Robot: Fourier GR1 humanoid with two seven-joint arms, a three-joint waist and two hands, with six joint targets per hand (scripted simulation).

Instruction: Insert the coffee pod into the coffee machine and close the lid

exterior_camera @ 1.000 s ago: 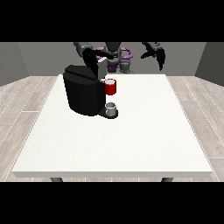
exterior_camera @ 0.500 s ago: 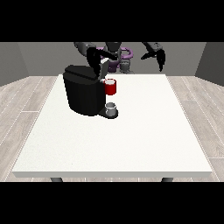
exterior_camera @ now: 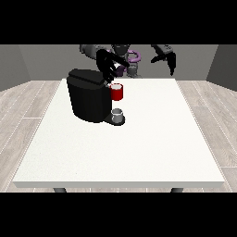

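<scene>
Hand at the view's left (exterior_camera: 109,67) hovers over the coffee machine (exterior_camera: 88,95), fingers spread, holding nothing seen. Grey thing (exterior_camera: 118,114) sits at the machine's 4 o'clock; likely light, rigid, best pinched by its sides.

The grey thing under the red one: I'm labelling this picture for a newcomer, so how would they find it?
Start at the black coffee machine on the white table. On its base, at the side toward the view's right, stands a small grey thing, directly below a red thing at the machine. It is grey and lower; the other is red.
</scene>
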